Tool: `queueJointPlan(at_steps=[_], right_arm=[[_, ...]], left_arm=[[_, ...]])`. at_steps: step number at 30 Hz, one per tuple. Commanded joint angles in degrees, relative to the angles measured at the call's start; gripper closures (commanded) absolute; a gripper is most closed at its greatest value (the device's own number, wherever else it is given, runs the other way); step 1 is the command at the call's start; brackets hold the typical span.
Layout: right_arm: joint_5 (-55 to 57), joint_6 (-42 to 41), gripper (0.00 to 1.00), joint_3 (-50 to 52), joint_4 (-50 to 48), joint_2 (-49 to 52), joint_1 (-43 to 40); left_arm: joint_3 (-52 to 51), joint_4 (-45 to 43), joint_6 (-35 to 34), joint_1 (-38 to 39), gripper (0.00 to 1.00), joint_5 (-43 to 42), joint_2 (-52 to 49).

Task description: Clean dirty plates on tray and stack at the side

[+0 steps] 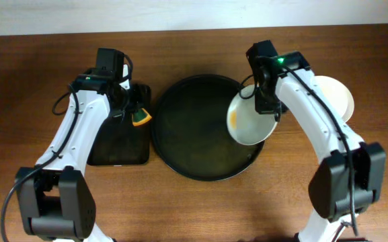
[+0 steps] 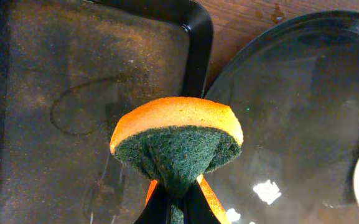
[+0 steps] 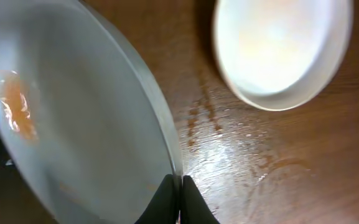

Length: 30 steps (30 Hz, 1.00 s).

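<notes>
The round black tray [image 1: 194, 131] lies mid-table, also in the left wrist view [image 2: 291, 106]. My right gripper [image 1: 269, 107] is shut on the rim of a white plate [image 1: 249, 121] with an orange smear, held tilted over the tray's right side; the right wrist view shows the fingers [image 3: 179, 186] pinching the plate's edge [image 3: 73, 118]. A clean white plate [image 1: 335, 94] rests on the table at the right, also in the right wrist view [image 3: 285, 50]. My left gripper [image 1: 134, 111] is shut on an orange and green sponge [image 2: 176, 140] over the gap between the two trays.
A rectangular black tray [image 1: 118, 141] lies left of the round tray, seen close in the left wrist view [image 2: 73, 93]. Wet spots mark the wood [image 3: 229, 143] beside the clean plate.
</notes>
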<state>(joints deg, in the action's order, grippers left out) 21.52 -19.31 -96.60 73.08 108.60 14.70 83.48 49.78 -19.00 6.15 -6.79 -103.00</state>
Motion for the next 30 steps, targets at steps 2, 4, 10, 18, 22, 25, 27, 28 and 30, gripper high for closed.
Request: queueJointPlan(at_steps=[2,4,10,18,22,25,27,28,30], right_arm=[[14.14,-0.44,0.96,-1.36,-1.51,-4.42,5.31],[19.19,-0.74,0.96,-1.36,-1.86,-4.42,9.11],[35.01,-2.64,0.96,-1.36,-2.43,-4.44,15.10],[47.80,-2.84,0.96,-1.36,-5.11,-4.42,17.59],[47.78,-2.86,0.96,-1.36,-5.27,-4.42,17.59],[47.74,-3.32,0.96,-1.36,-5.66,-4.44,17.59],[45.99,-5.16,0.96,-1.36,-5.64,-4.42,17.59],[44.65,-5.49,0.96,-1.36,-5.84,-4.44,17.59],[40.59,-6.91,0.96,-1.36,-5.84,-4.44,17.53]], left_arm=[[0.90,0.00,0.90,-0.44,1.00,0.22,1.75],[0.90,0.00,0.90,-0.44,1.00,0.22,1.75],[0.90,-0.15,0.90,-0.44,1.00,0.22,1.75],[0.90,-0.17,0.87,-0.44,1.00,0.20,1.75],[0.90,-0.20,0.87,-0.44,1.00,0.22,1.75],[0.90,-0.20,0.90,-0.44,1.00,0.22,1.75],[0.90,-0.20,0.90,-0.44,1.00,0.22,1.75],[0.90,-0.20,0.90,-0.44,1.00,0.22,1.75],[0.90,-0.20,0.90,-0.44,1.00,0.24,1.75]])
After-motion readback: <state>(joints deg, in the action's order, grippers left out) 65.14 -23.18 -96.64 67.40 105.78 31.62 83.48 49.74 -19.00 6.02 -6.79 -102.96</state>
